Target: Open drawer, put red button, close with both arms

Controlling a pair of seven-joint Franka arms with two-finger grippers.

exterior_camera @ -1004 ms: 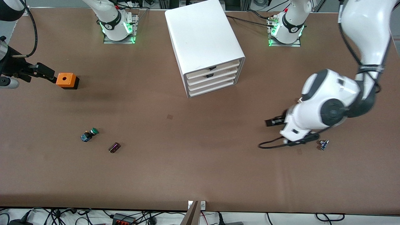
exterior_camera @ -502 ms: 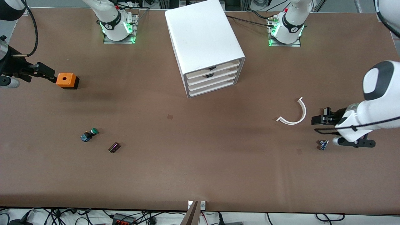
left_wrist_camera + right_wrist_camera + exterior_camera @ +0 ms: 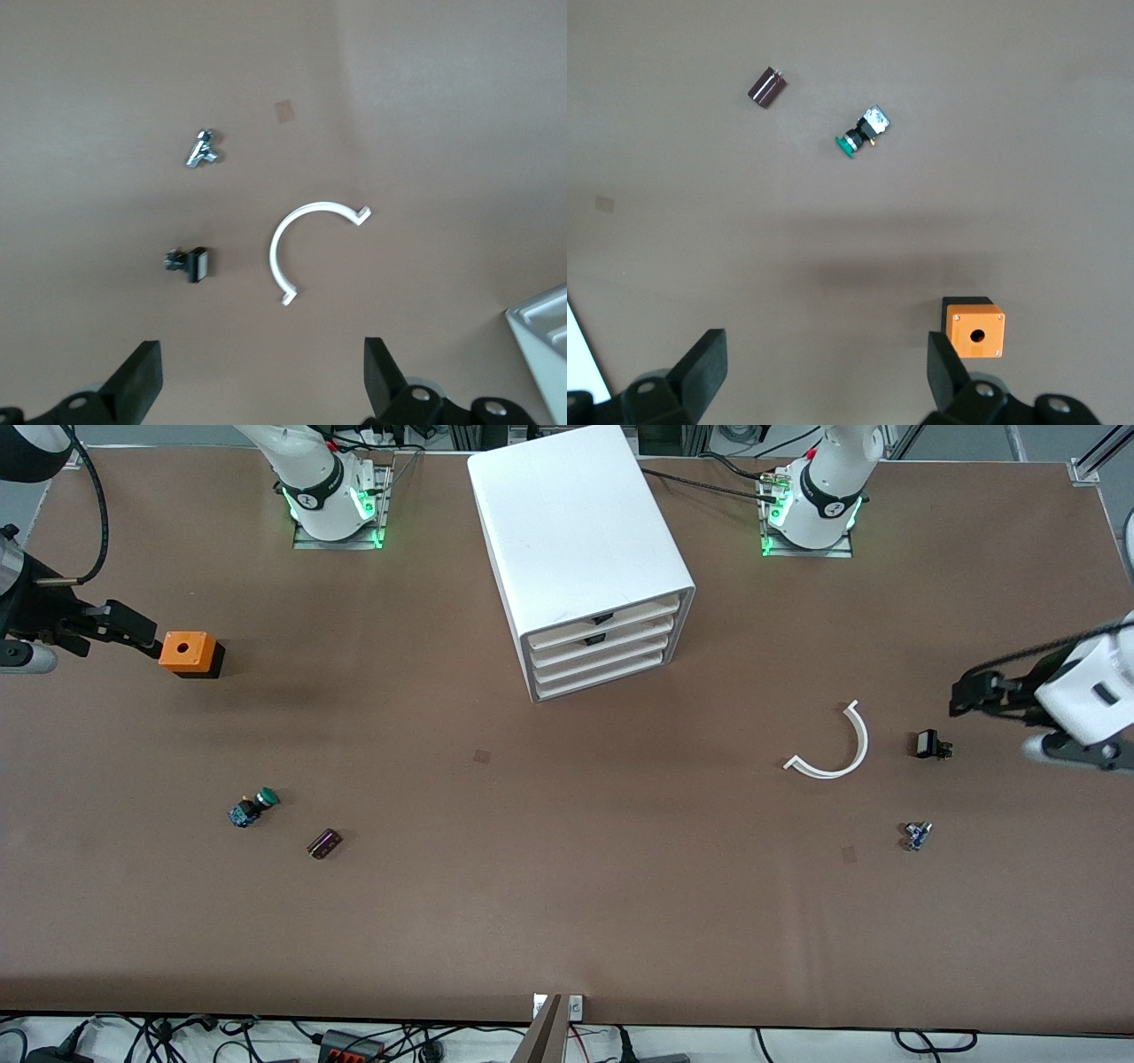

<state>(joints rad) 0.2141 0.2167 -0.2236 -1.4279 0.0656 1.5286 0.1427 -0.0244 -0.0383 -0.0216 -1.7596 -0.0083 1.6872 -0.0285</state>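
The white four-drawer cabinet [image 3: 580, 540] stands at the middle of the table, between the two bases. The drawer [image 3: 602, 640], second from its top, is shut like the others. No red-capped button shows in any view. My left gripper [image 3: 959, 695] is open and empty, over the table at the left arm's end; in the left wrist view [image 3: 261, 372] its fingers stand wide apart over the table. My right gripper [image 3: 142, 636] is open and empty beside the orange box [image 3: 188, 654]; the right wrist view [image 3: 827, 363] shows the same.
A white curved strip [image 3: 837, 748], a small black part [image 3: 928, 744] and a small blue-silver part [image 3: 917, 835] lie near the left gripper. A green-capped button [image 3: 254, 807] and a dark cylinder [image 3: 324, 843] lie nearer the front camera, toward the right arm's end.
The left arm swung away toward its own end of the table, uncovering the white curved strip and the small black part. The right arm has not moved.
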